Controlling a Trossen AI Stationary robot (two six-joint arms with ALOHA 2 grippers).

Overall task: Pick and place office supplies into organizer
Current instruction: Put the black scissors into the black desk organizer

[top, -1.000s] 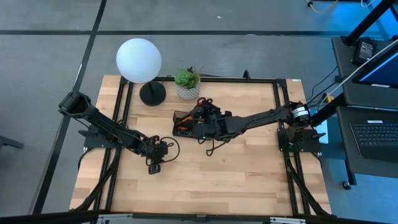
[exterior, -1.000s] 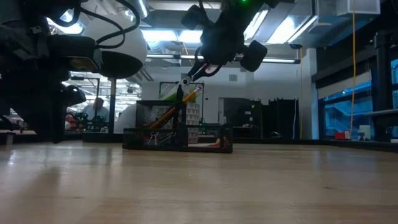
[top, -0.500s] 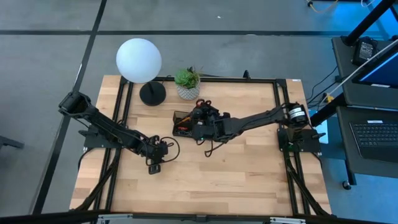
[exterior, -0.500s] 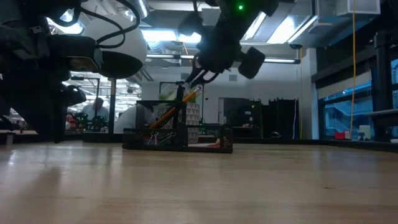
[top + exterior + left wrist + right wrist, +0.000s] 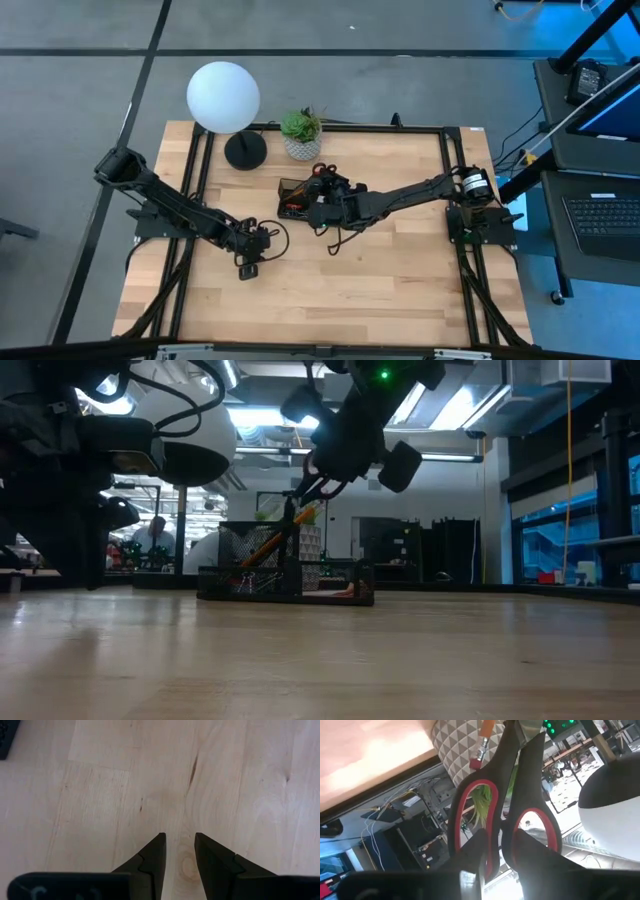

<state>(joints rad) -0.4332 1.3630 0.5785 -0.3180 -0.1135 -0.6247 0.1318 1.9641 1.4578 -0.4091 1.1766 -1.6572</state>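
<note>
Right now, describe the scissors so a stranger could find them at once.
Find the potted plant at the table's far edge; just in front sits the black organizer. The scissors are held above it in the right gripper, the only item with red-lined black handle loops.

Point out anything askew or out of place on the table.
The orange pencil leans at a slant in the organizer, its end jutting past the mesh. The right gripper holds the scissors over it. Nothing looks spilled or damaged.

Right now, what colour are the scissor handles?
Black scissors' handles have red-lined loops, clearest in the right wrist view.
</note>
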